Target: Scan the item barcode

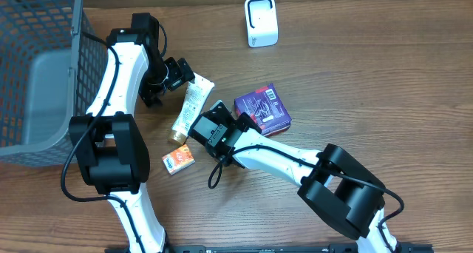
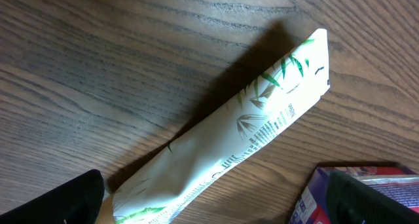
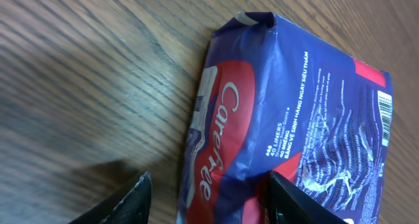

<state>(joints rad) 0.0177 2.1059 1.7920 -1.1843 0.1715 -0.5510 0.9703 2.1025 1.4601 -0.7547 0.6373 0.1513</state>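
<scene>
**Pack to be straddled deeper before the jaws are shut**

The step in hand is judged to be the grasp of the purple pack (image 3: 288,119) by the right gripper (image 3: 209,185). Its jaws are seen parted about halfway and not clamped. In the right wrist view a strip of bare table (image 3: 78,86) is left between one finger (image 3: 124,201) and the pack's near end, while the other finger is laid against or over the wrapper (which of the two cannot be told).

The wrapper looks soft and glossy, so the pack is best straddled further in and pinched across its narrow end, lest it be squeezed out or creased. What appears to be the barcode (image 3: 385,112) is printed on the upper face toward the far end. It should be left uncovered by the fingers and presented to the scanner (image 1: 261,21), which is stood well apart near the table's far edge.

The pack is laid flat on the table, its near end between the right fingers and the rest stretched ahead of them. The left gripper (image 2: 215,178) is held wide open over the tube (image 2: 236,145), which is laid aslant between its fingers, near the pack, and is gripped by nothing.
</scene>
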